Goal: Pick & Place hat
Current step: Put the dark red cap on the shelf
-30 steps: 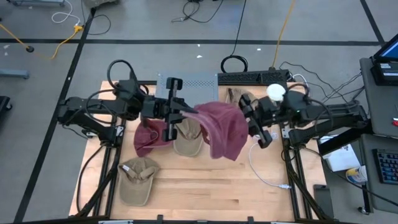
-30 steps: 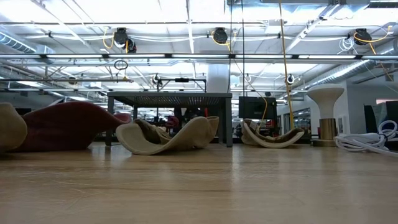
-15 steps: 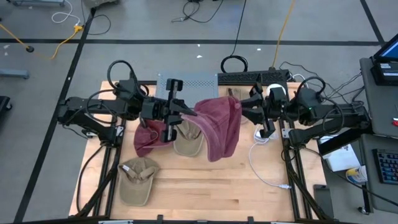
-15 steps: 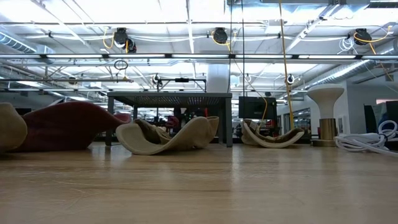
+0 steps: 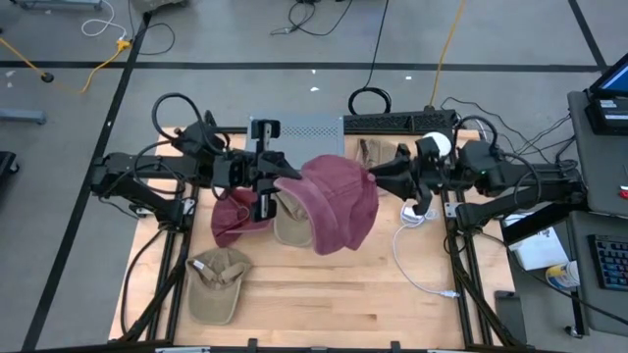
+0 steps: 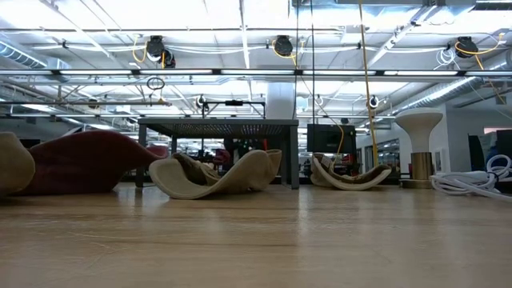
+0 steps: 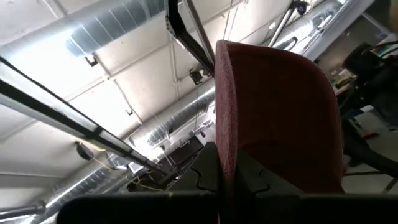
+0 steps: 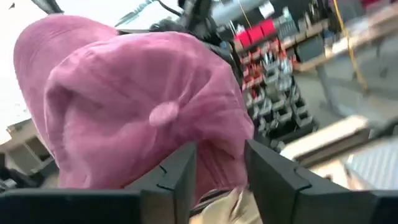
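Observation:
A pink-maroon cap hangs in the air over the table's middle, above the hats lying there. My left gripper is shut on its brim at the cap's left side. My right gripper is open at the cap's right edge; in the right wrist view its two fingers stand on either side of the crown's lower cloth, below the top button. Whether they touch it I cannot tell. Neither gripper shows in the low view. My left gripper pinches the cap's brim between its two fingers, which come slanting upward from the table's left. The brim stands on edge between the fingers. The cap is lifted clear, its crown hanging out toward the right arm.
On the table lie a maroon cap, a tan cap beside it, another tan cap near the front left and one at the far edge. A grey perforated plate, a white spool and a white cable are also there.
My right gripper has drawn back from the cap's right side toward the far edge, then come in toward the cap's right edge, turning to point left. The held cap has shifted a little toward the table's left and hangs narrower. My left gripper has kept its hold.

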You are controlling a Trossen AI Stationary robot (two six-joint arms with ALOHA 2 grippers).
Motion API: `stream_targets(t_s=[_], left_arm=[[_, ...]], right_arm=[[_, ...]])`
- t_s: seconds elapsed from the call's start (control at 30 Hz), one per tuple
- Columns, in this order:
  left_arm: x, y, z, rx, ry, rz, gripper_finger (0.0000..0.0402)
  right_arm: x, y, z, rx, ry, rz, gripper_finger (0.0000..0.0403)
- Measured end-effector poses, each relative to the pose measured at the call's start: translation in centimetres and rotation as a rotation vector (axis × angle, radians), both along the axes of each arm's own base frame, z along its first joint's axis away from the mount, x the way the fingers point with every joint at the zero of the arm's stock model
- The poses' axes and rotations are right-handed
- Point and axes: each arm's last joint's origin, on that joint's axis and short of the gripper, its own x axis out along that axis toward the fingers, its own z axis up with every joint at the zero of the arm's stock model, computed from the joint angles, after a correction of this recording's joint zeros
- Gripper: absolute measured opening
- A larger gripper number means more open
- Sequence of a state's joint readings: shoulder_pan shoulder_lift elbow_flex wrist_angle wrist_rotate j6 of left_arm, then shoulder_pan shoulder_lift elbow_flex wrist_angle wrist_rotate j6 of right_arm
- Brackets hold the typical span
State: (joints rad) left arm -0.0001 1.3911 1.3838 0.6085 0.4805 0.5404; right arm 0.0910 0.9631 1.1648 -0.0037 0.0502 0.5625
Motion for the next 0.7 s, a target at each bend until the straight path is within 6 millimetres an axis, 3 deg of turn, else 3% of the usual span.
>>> stream_targets(t_s=[0.17, 0.4, 0.7], left_arm=[[-0.2, -0.1, 0.1, 0.024, -0.023, -0.031, 0.0008], [-0.3, -0.1, 0.3, 0.043, -0.048, -0.049, 0.0008], [-0.3, -0.2, 0.2, 0.068, -0.050, -0.060, 0.0008]], right_arm=[[-0.4, 0.0, -0.2, 0.178, 0.040, 0.021, 0.0170], [-0.6, 0.1, -0.1, 0.383, 0.054, 0.112, 0.0173], [0.9, -0.1, -0.5, 0.624, 0.113, 0.257, 0.0174]])
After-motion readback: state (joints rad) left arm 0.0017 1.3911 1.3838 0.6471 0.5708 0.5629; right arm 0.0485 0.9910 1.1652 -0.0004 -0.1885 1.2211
